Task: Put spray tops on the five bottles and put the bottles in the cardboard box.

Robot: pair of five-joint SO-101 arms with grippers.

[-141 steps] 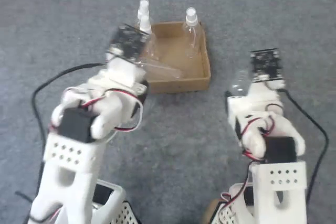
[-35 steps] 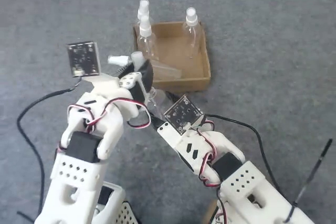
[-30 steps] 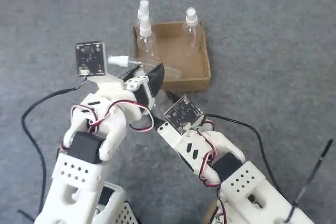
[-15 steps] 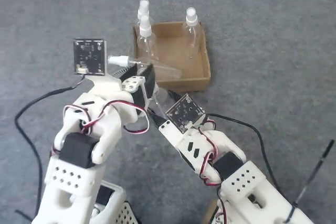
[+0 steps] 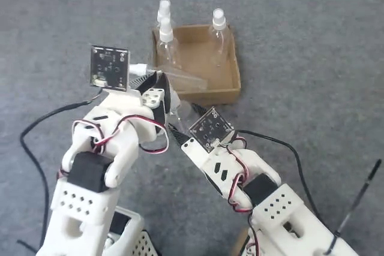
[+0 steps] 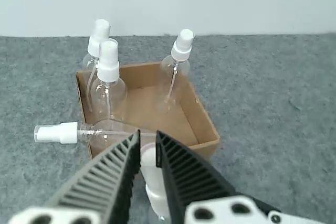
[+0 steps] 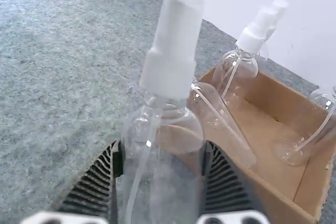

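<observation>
My left end effector (image 6: 147,141) is pinched close on the white spray top (image 6: 151,169) of an upright clear bottle (image 7: 157,129). My right end effector (image 7: 161,157) is clamped on that bottle's body from both sides. In the high view the cardboard box (image 5: 235,73) sits on the grey worktop (image 5: 312,58) at 1 o'clock from the bottle. Two capped bottles (image 5: 166,35) stand at its 11 o'clock corner and another capped bottle (image 5: 218,28) at 1 o'clock. A fourth bottle (image 6: 100,132) lies across the 9 o'clock rim.

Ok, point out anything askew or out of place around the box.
One bottle lies on its side across the cardboard box wall, its spray top poking out past the rim. The other three bottles stand upright.
</observation>
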